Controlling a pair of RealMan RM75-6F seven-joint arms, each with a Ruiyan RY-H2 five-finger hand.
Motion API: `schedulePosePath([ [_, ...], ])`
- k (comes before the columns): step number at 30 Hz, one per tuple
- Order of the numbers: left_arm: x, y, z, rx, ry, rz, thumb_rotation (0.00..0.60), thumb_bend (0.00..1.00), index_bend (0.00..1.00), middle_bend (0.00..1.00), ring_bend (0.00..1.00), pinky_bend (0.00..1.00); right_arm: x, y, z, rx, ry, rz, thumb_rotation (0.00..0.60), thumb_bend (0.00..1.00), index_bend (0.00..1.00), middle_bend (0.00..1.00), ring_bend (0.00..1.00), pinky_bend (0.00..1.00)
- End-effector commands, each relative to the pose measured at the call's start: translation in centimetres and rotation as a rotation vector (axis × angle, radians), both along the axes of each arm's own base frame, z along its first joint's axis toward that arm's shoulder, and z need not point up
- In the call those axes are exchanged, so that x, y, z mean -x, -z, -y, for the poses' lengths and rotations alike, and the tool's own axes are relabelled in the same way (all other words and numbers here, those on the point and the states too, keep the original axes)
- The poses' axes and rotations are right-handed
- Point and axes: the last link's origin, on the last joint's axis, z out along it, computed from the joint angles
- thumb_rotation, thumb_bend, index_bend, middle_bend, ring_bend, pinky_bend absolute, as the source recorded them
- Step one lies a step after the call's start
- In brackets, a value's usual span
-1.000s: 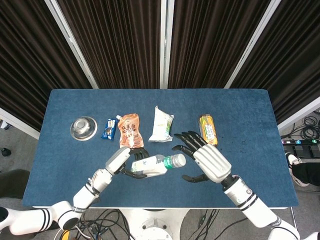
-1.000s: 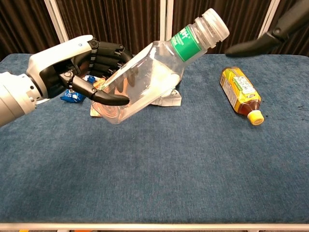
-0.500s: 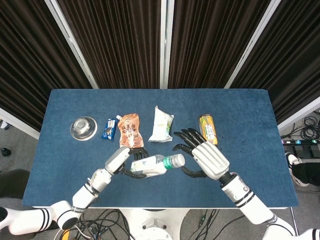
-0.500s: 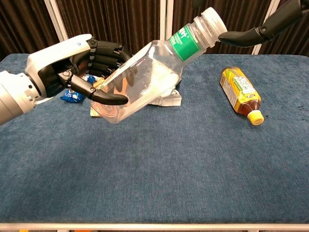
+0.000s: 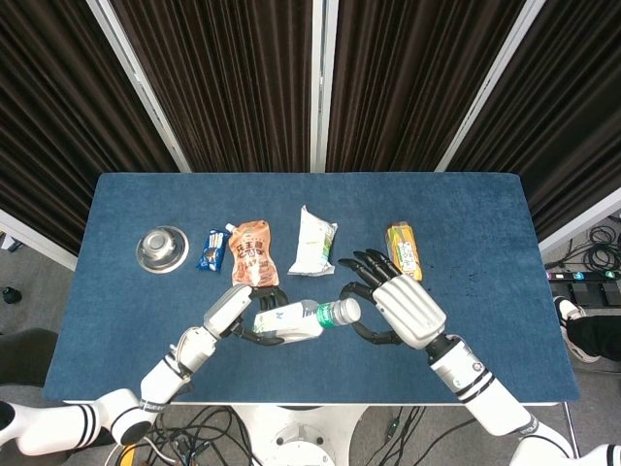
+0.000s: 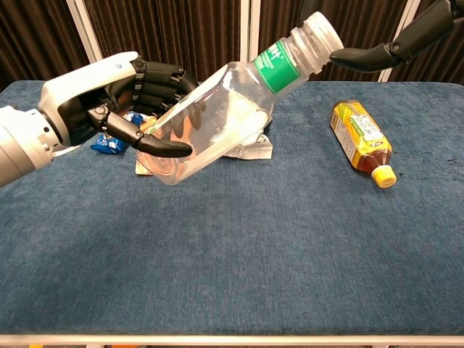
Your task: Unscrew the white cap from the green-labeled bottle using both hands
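Right now the left hand (image 6: 109,109) grips the body of the green-labeled bottle (image 6: 217,119), fingers wrapped round its lower half, and holds it off the table (image 6: 232,261) with the neck tilted up and to the right. In the head view the bottle lies near the near edge, centre-left. The white cap (image 6: 319,38) is on the neck. The right hand (image 5: 398,306) sits at the cap end with its fingers spread and holding nothing; in the chest view one fingertip (image 6: 346,55) is just beside the cap, and I cannot tell whether it touches.

To do this step well, I judge the right hand should close thumb and fingers squarely round the cap's ribbed side, not its top, then turn about the line of the neck while the left hand keeps the body from spinning. A clear, thin-walled bottle like this may give under a hard squeeze, so a firm but modest hold seems best.

Around them: a yellow-capped tea bottle (image 6: 360,141) lies on its side to the right, near the right hand. Farther off lie a white packet (image 5: 312,243), an orange pouch (image 5: 251,250), a small blue wrapper (image 5: 212,250) and, far left, a metal bowl (image 5: 161,247). None stands between hand and cap.
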Motion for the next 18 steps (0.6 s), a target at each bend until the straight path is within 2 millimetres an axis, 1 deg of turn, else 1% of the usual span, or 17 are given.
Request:
schedulePosePath([
  [1, 0.1, 0.0, 0.1, 0.001, -0.001, -0.001, 0.600, 0.43, 0.70, 0.64, 0.58, 0.56, 0.0, 0.0, 0.1, 0.003, -0.001, 0.000, 0.600, 0.29, 0.45, 0.11, 0.00, 0.00],
  [6, 0.3, 0.1, 0.0, 0.000, -0.005, -0.006, 0.600, 0.43, 0.70, 0.64, 0.58, 0.56, -0.1, -0.3, 0.2, 0.020, -0.003, 0.011, 0.600, 0.29, 0.48, 0.12, 0.00, 0.00],
  [12, 1.1, -0.1, -0.3, -0.020, -0.010, -0.042, 0.600, 0.43, 0.70, 0.64, 0.58, 0.55, 0.0, -1.4, 0.2, 0.058, 0.003, 0.031, 0.600, 0.29, 0.49, 0.12, 0.00, 0.00],
  [15, 2.6, -0.5, -0.9, -0.062, -0.027, -0.108, 0.600, 0.43, 0.70, 0.64, 0.58, 0.54, 1.1, -2.2, 0.8, 0.086, 0.047, 0.011, 0.600, 0.29, 0.49, 0.12, 0.00, 0.00],
  [18, 4.3, -1.2, -1.5, -0.112, -0.043, -0.181, 0.600, 0.43, 0.70, 0.64, 0.58, 0.54, 2.8, -2.2, 1.5, 0.065, 0.116, -0.058, 0.600, 0.29, 0.49, 0.12, 0.00, 0.00],
])
